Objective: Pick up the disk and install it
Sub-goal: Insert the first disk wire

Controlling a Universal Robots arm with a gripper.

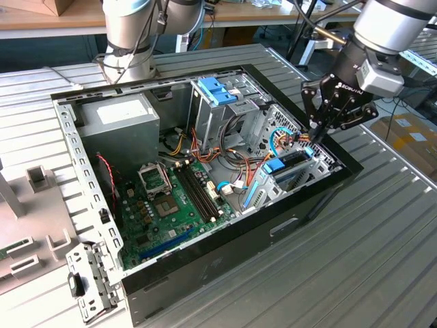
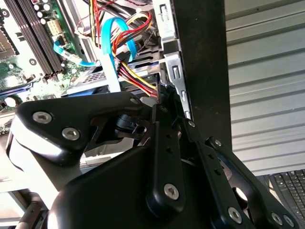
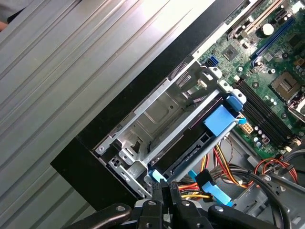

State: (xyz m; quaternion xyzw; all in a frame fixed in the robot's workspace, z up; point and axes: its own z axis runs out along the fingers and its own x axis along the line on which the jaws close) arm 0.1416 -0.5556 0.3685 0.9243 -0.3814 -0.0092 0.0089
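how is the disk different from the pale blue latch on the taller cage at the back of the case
The disk is a dark slab edged by blue rails, lying low in the metal bay near the case's front wall; the pale blue latch is all plastic, ridged and broader, perched atop the taller cage. The claw hangs beside the disk's end, while the latch has nothing near it. Both carry blue plastic and sit inside the open computer case.

From here I can't tell whether the tool (image 1: 315,134) grips anything; in the second wrist view its own dark linkage covers the tips. The disk (image 3: 200,138) sits mostly inside its metal cage (image 3: 157,112), only rails, tab and dark edge showing. The arm (image 1: 399,31) runs off the exterior view's edge.
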